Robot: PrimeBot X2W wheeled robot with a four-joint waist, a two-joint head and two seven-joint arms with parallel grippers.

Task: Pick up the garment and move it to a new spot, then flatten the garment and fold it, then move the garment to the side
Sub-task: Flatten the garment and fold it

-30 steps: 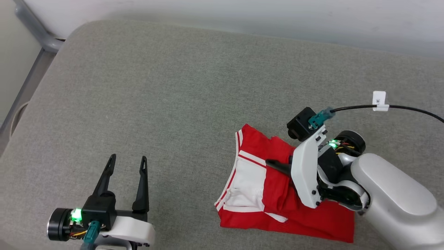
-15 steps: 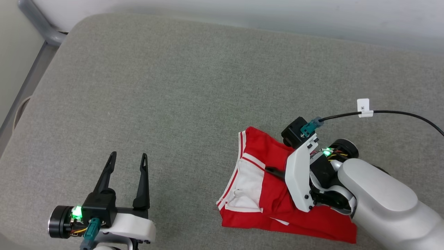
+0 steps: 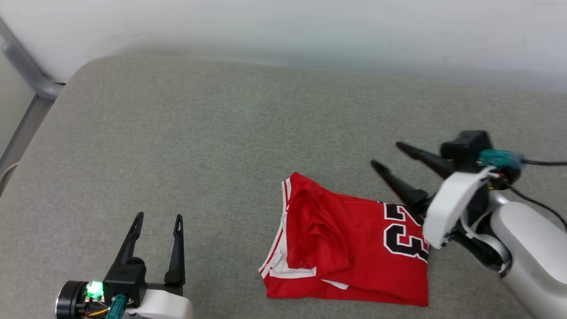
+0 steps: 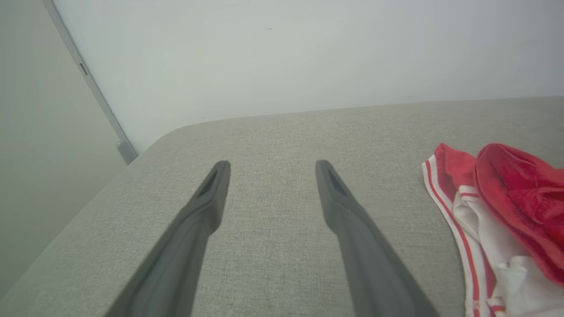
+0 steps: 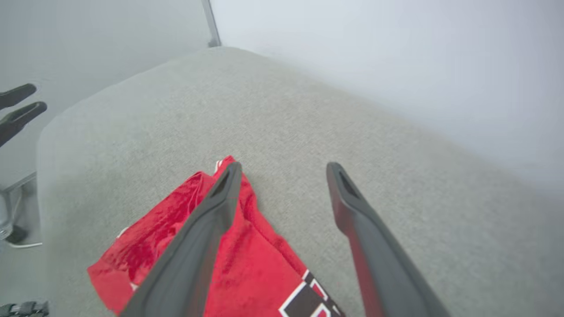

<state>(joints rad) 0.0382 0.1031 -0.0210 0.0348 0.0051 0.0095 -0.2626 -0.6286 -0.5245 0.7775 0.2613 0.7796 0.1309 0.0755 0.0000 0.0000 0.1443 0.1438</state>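
Notably, left gripper [image 3: 159,216] and right gripper [image 3: 386,154] both show jaws spread, holding nothing; shirt [image 3: 350,248] lies bunched, so a one-edge drag aside could undo the fold.

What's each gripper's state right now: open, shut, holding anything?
Left gripper: open, holding nothing.
Right gripper: open, holding nothing; the garment lies on the cushion by it.

Number on the garment [image 3: 354,248] is partly hidden behind the right gripper [image 3: 386,153]'s wrist, so it's cut off.
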